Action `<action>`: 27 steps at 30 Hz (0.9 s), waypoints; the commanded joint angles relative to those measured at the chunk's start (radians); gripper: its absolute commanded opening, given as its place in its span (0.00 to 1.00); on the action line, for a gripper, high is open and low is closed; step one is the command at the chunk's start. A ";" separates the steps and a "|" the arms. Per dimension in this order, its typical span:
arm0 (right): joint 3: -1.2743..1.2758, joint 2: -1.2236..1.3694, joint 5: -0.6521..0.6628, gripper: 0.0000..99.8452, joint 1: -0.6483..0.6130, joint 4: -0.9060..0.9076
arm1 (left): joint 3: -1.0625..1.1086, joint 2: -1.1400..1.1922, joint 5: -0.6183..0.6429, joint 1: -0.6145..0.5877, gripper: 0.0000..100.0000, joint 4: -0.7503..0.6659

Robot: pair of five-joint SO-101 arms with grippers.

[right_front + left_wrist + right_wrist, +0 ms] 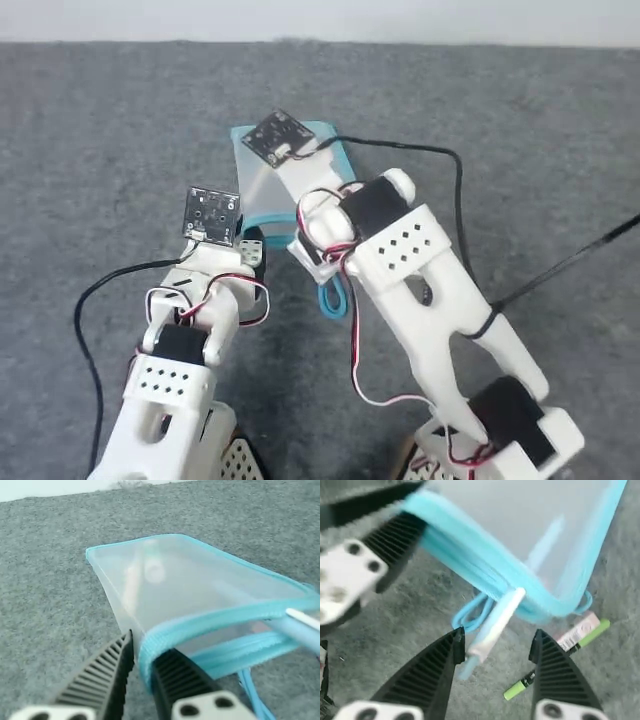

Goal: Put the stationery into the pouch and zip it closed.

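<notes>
A translucent pouch [200, 587] with light blue trim lies on the grey mat, its opening toward the arms; faint shapes show inside it. My left gripper [142, 647] is shut on the pouch's blue zipper edge [150, 650] at one corner. My right gripper [498, 635] is open at the pouch [520, 520] mouth. A light blue pen [492, 625] lies between its fingers, one end at the opening and the other against one finger [440, 665]. From above, the pouch [265, 185] lies beyond both arms.
A green pen [555, 665] and a pinkish eraser [580, 627] lie on the mat beside the pouch's corner. The pouch's blue loop strap [333, 298] trails toward the arms. Black cables [455, 190] run over the mat at right and left.
</notes>
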 commanded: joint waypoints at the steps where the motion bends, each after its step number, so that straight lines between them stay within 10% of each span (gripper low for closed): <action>1: 0.025 -0.002 -0.017 0.21 0.028 -0.041 | -0.021 0.006 0.009 0.012 0.01 -0.003; 12: 0.072 -0.004 -0.020 0.00 0.027 -0.133 | -0.019 0.012 0.011 0.006 0.01 -0.003; 27: 0.040 -0.042 -0.014 0.01 0.027 0.030 | -0.019 0.012 0.009 0.006 0.01 -0.006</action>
